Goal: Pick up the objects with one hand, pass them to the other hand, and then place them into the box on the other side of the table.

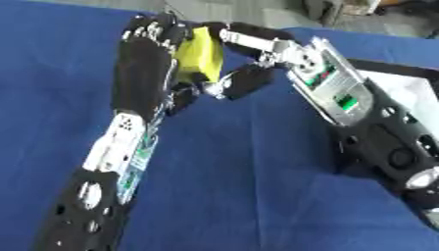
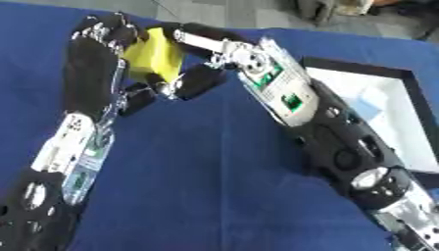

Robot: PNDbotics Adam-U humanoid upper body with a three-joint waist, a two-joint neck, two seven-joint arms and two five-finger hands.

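The blue table (image 1: 257,196) is stretching out under both arms, and over on the robot's right a black-rimmed box (image 2: 403,78) with a white floor is sitting against the table's edge, with something pale blue lying inside it. Above the middle of the table the two arms are meeting high up, clear of the cloth.

The left hand (image 1: 141,63) is standing upright with its back to me, its fingers curling over the top of a yellow block (image 1: 199,56) and its thumb tucking in below. The right hand (image 2: 210,59) is reaching in from the other side, its fingers lying along the upper edge of the block and its thumb pressing up near the lower corner, so it is pinching the block too. The block is being held in the air between the two hands' fingers, touching both.

It looks to me like the handover itself is going on. To do it well, I would want the right hand closing fully round the block before the left fingers are uncurling, and the left hand opening straight away from the block rather than dragging it sideways. How deep the right thumb is sitting I cannot quite tell, so checking that hold before swinging toward the box seems wise.
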